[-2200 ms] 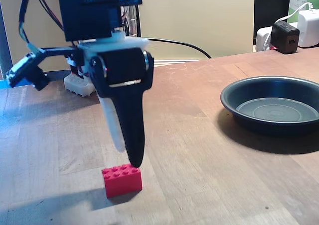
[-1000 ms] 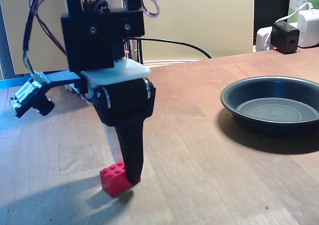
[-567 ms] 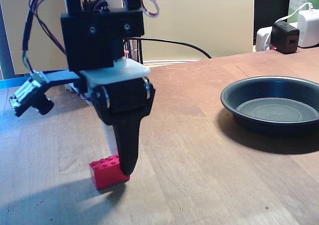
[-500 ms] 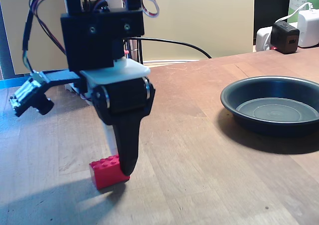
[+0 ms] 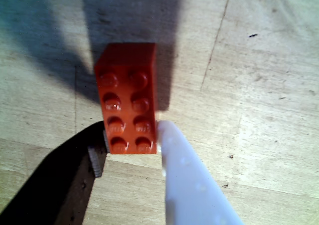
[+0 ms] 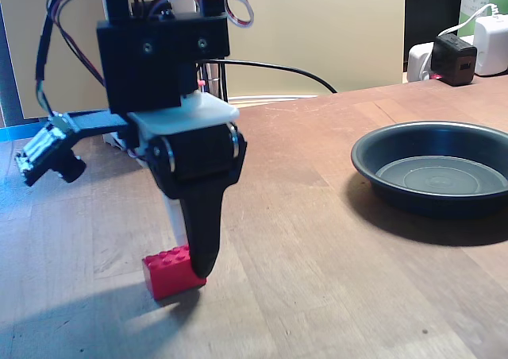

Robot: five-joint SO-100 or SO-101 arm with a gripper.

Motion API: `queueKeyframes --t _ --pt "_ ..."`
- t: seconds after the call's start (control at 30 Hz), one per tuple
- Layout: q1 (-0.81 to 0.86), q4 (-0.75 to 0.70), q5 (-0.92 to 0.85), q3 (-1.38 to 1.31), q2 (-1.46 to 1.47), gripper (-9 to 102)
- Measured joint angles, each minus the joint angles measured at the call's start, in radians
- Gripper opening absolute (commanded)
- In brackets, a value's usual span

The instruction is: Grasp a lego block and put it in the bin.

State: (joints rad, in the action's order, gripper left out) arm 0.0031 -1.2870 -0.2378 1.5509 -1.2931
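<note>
Wrist view, left to right, referenced to lego block (image 5: 127, 101): black finger (image 5: 75, 177) at block's lower left corner, ribbed pad touching the short end's left side; white finger (image 5: 187, 182) at lower right corner, tip against the block's right edge. Gripper (image 5: 130, 146) pinching lego block across its width at the near end, jaws narrowly parted by the block only. Block studs-up, flat on wooden table (image 5: 264, 110), far end projecting past the fingertips into shadow.

Fixed view, left to right, again from lego block (image 6: 171, 272): block low on table, under the arm; gripper (image 6: 190, 270) directly above and at block's right end, black finger covering that end. Bin (image 6: 435, 171) well apart to the block's right and farther back, upright on table, holding nothing visible.
</note>
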Motion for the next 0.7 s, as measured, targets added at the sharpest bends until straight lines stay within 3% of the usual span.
queueKeyframes --t 0.53,0.7 --pt "-0.087 -0.284 0.038 0.000 -0.279 0" --pt "-0.169 -0.311 0.190 0.060 -0.357 0"
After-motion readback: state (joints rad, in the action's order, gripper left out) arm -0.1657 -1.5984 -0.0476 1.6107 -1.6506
